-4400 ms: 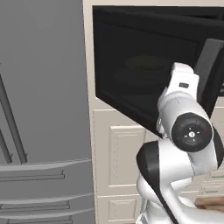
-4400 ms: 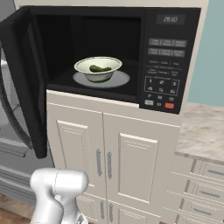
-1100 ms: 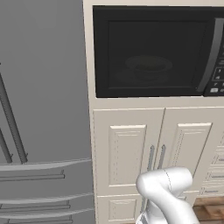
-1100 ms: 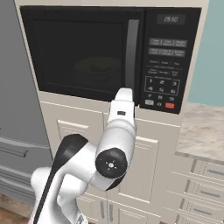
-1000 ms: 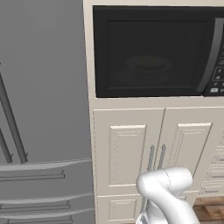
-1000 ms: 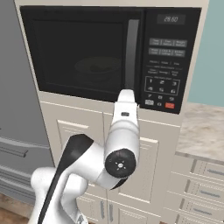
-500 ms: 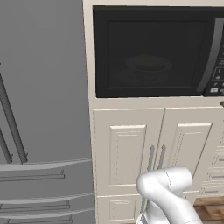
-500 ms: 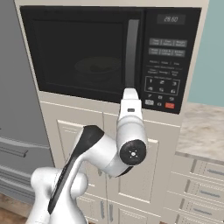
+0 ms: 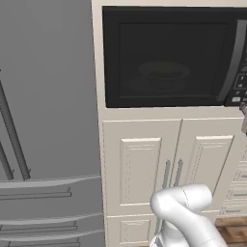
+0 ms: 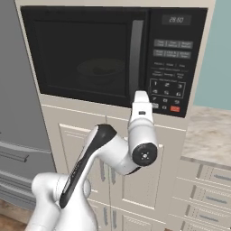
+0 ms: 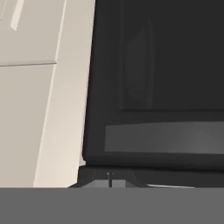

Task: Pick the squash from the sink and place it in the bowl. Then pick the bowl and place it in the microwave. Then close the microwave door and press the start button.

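Two fingers [image 11: 109, 178] are pinched together with nothing between them, apparently to poke the start button, since the microwave door [image 10: 85, 56] is shut on the bowl [image 10: 101, 70].

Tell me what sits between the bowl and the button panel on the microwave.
In the right base view, the microwave door's vertical grey handle stands between the bowl, seen dimly through the glass, and the button panel. The door is shut.

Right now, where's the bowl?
The bowl sits inside the microwave, seen dimly through the shut microwave door in both base views, left of the button panel.
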